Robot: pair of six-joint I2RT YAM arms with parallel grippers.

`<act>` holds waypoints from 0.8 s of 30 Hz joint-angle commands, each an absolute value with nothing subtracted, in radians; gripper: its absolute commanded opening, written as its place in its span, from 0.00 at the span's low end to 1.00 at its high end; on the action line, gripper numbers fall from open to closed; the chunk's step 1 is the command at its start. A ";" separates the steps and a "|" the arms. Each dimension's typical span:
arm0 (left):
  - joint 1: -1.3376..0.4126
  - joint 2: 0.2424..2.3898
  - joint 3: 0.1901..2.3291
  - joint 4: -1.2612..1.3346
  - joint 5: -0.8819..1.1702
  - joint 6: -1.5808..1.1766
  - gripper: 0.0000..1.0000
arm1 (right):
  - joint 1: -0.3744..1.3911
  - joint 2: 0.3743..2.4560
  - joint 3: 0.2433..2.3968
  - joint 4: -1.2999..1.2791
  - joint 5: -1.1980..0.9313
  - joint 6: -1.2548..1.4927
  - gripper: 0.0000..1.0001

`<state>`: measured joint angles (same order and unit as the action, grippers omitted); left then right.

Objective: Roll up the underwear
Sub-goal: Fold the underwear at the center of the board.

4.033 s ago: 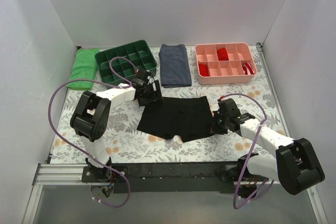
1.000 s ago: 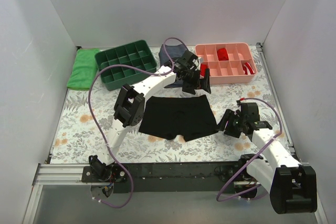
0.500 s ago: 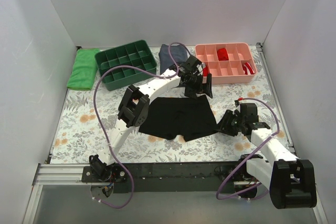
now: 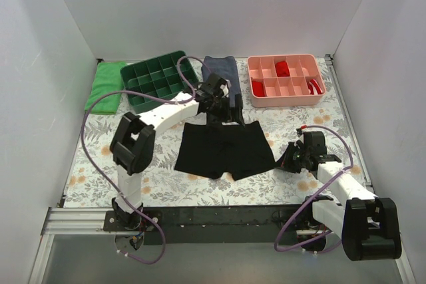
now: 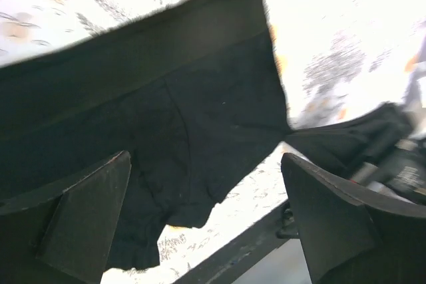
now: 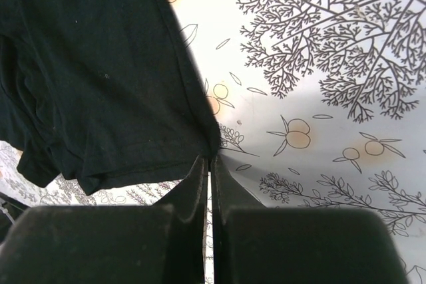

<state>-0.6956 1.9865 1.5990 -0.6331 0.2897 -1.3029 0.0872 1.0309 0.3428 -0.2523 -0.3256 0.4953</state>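
Observation:
The black underwear [image 4: 223,147] lies flat on the floral table, waistband far, two short legs near. My left gripper [image 4: 227,112] hovers over the far waistband edge, jaws wide open and empty. In the left wrist view the underwear [image 5: 166,111] spreads below the open gripper [image 5: 206,164]. My right gripper [image 4: 280,162] is shut on the underwear's near right corner. In the right wrist view the gripper [image 6: 210,159] pinches that corner of the underwear [image 6: 100,78] against the table.
A green compartment tray [image 4: 160,81] stands far left with a green cloth [image 4: 106,84] beside it. A folded navy-grey cloth [image 4: 219,71] lies behind the left gripper. A pink tray [image 4: 286,94] with small red rolled garments [image 4: 282,68] stands far right. White walls enclose the table.
My left gripper has swung left from the underwear's far right corner to the middle of its far edge, still open. The right gripper has stayed on the near right corner.

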 commanded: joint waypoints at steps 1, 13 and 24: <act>-0.660 1.827 1.528 -0.552 0.273 -1.307 0.98 | 0.086 0.990 0.308 -0.273 -0.285 0.497 0.01; -0.597 1.684 1.209 -0.511 0.212 -1.324 0.95 | 0.084 0.937 0.296 -0.310 -0.275 0.499 0.01; -0.583 1.644 1.094 -0.440 0.124 -1.339 0.96 | 0.084 0.971 0.324 -0.295 -0.314 0.477 0.01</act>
